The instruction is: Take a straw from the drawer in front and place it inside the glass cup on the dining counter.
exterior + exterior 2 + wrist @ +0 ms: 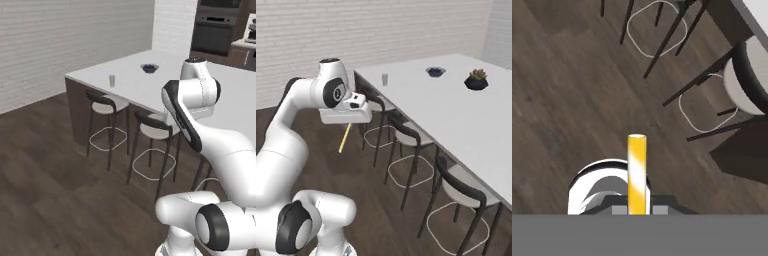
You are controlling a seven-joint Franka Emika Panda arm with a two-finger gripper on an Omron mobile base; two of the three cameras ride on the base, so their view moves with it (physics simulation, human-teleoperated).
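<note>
Wood floor (572, 90), end effector (637, 209) gripping straw (637, 172)

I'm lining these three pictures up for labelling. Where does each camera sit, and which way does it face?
Left base view: behind the arm's left, facing the dining counter with the glass cup; arm lower right.
Right base view: behind the arm's right, same counter, cup, stools; arm lower left, straw below the hand.
Hand view: on the hand, facing the floor; gripper shut on the straw.

The straw (636, 172) looks like smooth yellow plastic with a soft sheen; the cup (112, 80) is clear, pale glass; the bench (456, 110) top is a plain matt white slab on a dark wood base; the floor (567, 90) is dark, grained wood planks, matt.
</note>
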